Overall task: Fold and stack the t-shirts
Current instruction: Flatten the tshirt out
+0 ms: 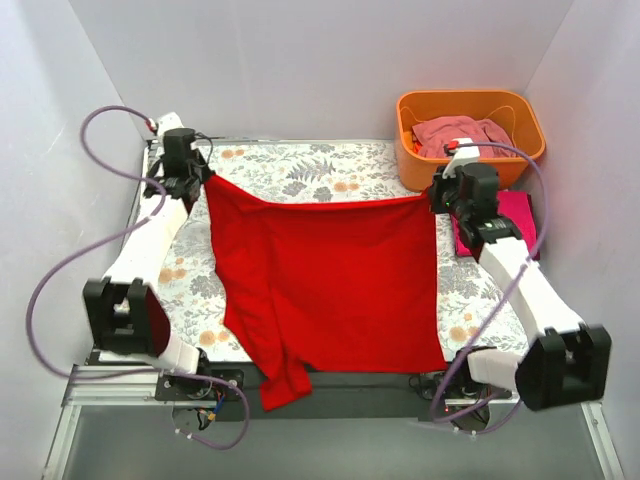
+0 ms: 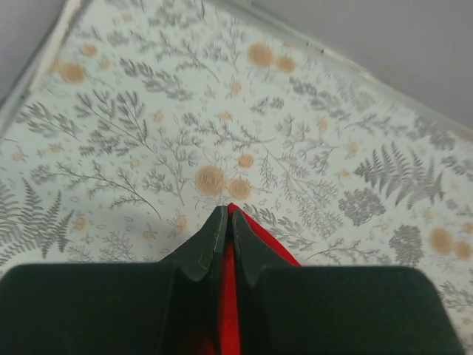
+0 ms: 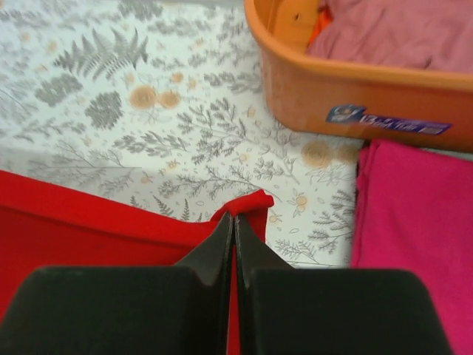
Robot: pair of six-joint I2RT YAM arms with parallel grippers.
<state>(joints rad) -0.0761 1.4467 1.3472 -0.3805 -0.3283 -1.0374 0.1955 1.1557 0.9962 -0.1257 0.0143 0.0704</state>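
Observation:
The bright red t-shirt (image 1: 330, 280) is stretched across the floral table, its near part hanging over the front edge. My left gripper (image 1: 205, 178) is shut on its far left corner (image 2: 235, 213). My right gripper (image 1: 432, 200) is shut on its far right corner (image 3: 247, 204). Both corners are held well above the table. The magenta-pink t-shirt (image 1: 520, 215) lies folded at the right, also in the right wrist view (image 3: 417, 229). The dusty pale pink t-shirt (image 1: 455, 135) lies crumpled in the orange basket (image 1: 415, 165), also seen from the right wrist (image 3: 399, 33).
The orange basket (image 3: 347, 92) stands at the far right corner, close behind my right gripper. White walls enclose the table on three sides. The floral cloth (image 1: 290, 165) shows bare behind the red shirt. Purple cables loop off both arms.

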